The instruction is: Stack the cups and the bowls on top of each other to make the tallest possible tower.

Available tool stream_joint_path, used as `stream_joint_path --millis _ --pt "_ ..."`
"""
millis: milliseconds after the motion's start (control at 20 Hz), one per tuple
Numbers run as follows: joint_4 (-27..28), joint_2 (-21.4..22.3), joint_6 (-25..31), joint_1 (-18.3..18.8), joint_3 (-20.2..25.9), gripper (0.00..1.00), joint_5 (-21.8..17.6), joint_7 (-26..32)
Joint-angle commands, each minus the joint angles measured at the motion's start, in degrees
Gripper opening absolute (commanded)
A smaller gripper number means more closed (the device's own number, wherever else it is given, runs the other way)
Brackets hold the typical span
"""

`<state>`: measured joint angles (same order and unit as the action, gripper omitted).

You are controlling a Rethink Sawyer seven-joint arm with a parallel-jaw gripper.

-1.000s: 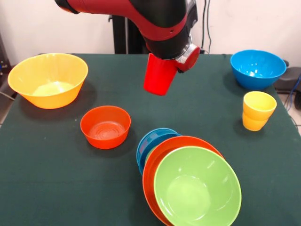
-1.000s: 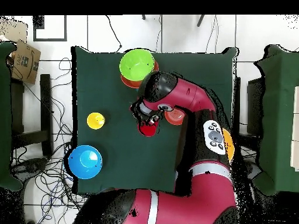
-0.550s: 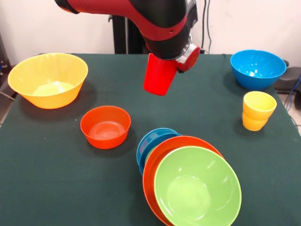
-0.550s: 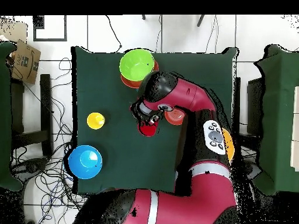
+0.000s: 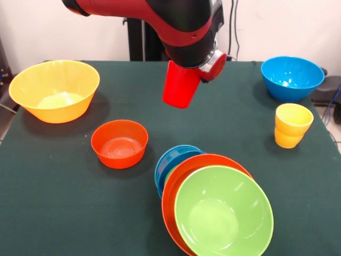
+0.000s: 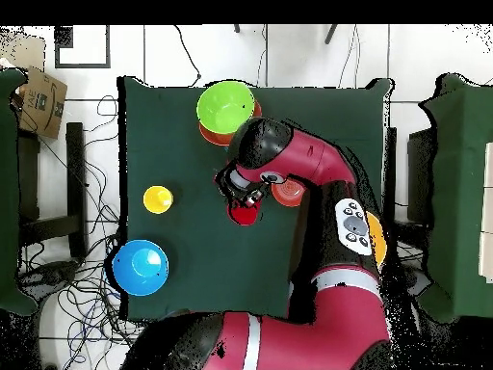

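While the gripper [image 5: 184,66] pinches the red cup [image 5: 180,87] above the table [image 5: 64,213], every lone bowl sits empty. Green bowl [image 5: 224,213] nests in a red-orange bowl [image 5: 184,170], with a blue bowl [image 5: 169,158] beneath.

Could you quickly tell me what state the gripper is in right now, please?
Gripper: closed on the red cup, held in the air above the table.
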<state>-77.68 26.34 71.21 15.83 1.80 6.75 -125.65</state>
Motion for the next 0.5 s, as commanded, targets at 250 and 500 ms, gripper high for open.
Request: stream_joint_path --millis 250,500 --pt "1.13 -0.82 -4.86 0.54 4.71 0.00 -4.62 6.18" --pt "2.00 -0.51 -3.68 1.51 3.61 0.00 -6.97 8.45"
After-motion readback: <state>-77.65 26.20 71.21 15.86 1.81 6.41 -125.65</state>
